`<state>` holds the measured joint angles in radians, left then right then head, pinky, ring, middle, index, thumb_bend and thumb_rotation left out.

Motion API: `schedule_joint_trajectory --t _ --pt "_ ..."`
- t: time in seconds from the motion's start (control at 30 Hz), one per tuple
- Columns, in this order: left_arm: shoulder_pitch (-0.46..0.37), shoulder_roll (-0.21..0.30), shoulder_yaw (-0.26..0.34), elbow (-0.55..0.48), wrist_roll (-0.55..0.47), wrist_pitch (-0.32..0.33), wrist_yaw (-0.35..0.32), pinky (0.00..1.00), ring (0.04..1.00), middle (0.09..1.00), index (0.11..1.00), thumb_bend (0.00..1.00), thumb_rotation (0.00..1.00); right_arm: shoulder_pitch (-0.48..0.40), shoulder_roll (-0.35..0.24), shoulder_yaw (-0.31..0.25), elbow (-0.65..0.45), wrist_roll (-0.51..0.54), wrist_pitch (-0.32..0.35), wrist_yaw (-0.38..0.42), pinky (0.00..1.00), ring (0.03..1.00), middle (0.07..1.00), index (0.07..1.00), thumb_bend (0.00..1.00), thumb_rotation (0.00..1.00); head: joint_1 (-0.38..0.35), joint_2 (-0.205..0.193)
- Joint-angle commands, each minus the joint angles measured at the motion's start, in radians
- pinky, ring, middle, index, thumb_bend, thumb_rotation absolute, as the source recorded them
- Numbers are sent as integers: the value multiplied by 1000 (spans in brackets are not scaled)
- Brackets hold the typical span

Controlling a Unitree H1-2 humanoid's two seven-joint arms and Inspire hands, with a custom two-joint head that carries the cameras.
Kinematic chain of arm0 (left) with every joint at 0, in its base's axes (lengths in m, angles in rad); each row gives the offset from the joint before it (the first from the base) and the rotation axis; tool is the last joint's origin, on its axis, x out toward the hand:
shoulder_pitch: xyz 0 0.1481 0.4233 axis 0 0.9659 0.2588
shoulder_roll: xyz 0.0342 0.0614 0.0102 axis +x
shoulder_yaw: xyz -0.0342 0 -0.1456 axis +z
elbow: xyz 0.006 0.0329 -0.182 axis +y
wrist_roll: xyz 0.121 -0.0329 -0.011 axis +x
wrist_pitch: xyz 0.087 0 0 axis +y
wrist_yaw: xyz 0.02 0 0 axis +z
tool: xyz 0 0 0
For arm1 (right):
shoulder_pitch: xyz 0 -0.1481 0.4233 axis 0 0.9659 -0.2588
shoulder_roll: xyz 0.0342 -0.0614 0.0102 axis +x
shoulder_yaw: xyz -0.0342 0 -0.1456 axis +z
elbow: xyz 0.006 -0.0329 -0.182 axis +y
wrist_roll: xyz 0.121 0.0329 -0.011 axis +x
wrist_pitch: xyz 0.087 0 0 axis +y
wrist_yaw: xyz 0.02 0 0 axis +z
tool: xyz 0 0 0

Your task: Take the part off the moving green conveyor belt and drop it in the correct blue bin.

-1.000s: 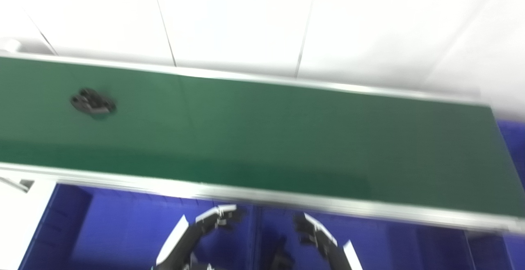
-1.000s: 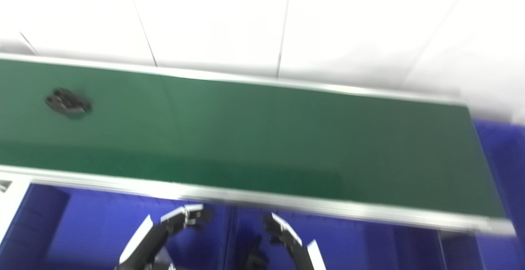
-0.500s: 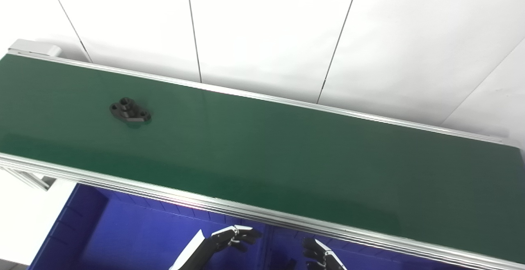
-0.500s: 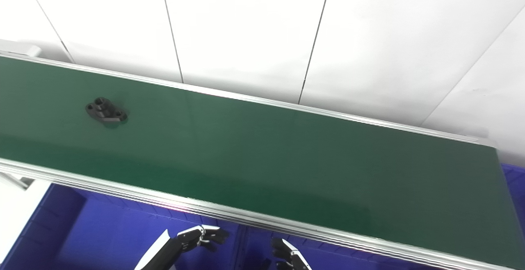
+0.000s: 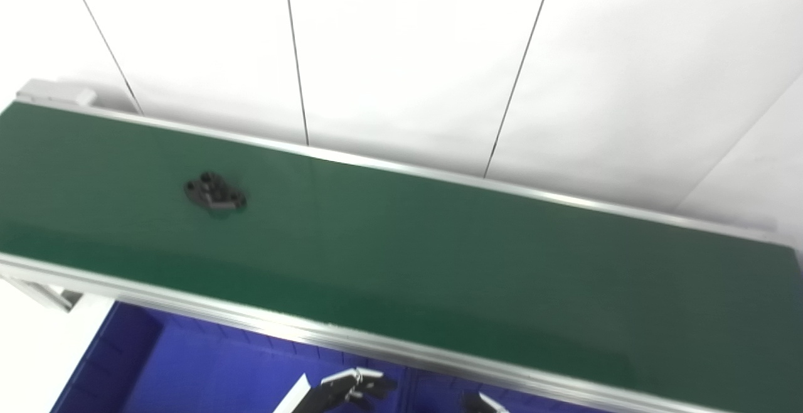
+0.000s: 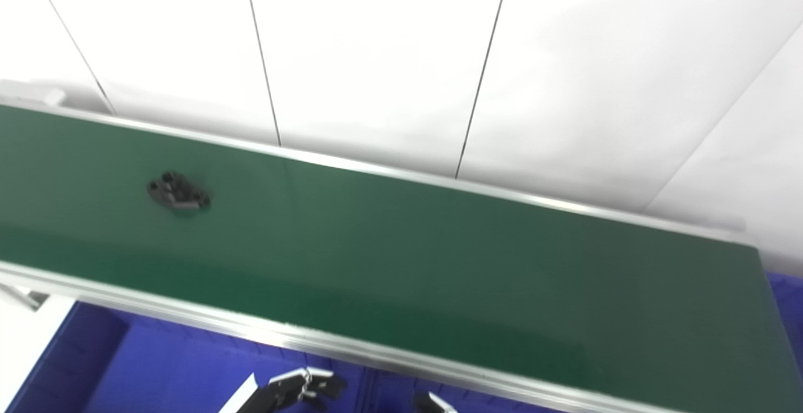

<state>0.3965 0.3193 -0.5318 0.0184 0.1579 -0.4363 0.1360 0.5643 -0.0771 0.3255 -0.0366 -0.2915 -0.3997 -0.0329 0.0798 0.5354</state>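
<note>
Below the belt, at six o'clock: blue bin (image 5: 188, 369), contents not discernible. Left hand (image 5: 354, 388) over the bin, fingers loosely curled, holding nothing. Right hand (image 6: 433, 404) barely showing at the bottom edge, spread impossible to tell. On the green conveyor belt (image 5: 439, 262), toward nine o'clock: black part (image 5: 214, 192), lying flat, well apart from both hands. Behind, at twelve o'clock: white wall panels (image 5: 408, 55).

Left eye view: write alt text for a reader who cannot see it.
A small black part lies on the left stretch of a green conveyor belt running across a white wall. Below the belt's near rail, a blue bin and the tips of the left robot hand and right robot hand show.
</note>
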Motion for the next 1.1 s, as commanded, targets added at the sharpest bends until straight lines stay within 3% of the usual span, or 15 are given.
schedule_joint_trajectory --t 0.0,0.2,0.37,0.73,1.07 --pt "-5 8 -7 -8 3 -34 25 611 708 759 707 790 268 0 8 1 -9 11 -63 -13 674 769 793 792 699 123 2 -2" --pt "-15 15 -23 1 0 -34 38 614 711 756 708 786 281 -2 6 4 -9 10 -68 -24 641 755 783 777 688 143 -12 -10" --pt "-20 33 -28 1 -7 -34 47 597 698 752 703 790 289 -1 16 14 -12 -8 -68 -45 631 744 776 769 682 146 -107 -15" --pt "-29 65 -38 6 -31 -34 57 596 697 761 705 788 289 -12 21 46 4 -32 -70 -99 595 693 732 735 662 109 -221 -11" --pt "-44 75 -58 26 -23 -34 88 573 678 762 703 797 323 -26 9 65 14 -57 -70 -142 570 673 717 721 654 131 -258 -17"
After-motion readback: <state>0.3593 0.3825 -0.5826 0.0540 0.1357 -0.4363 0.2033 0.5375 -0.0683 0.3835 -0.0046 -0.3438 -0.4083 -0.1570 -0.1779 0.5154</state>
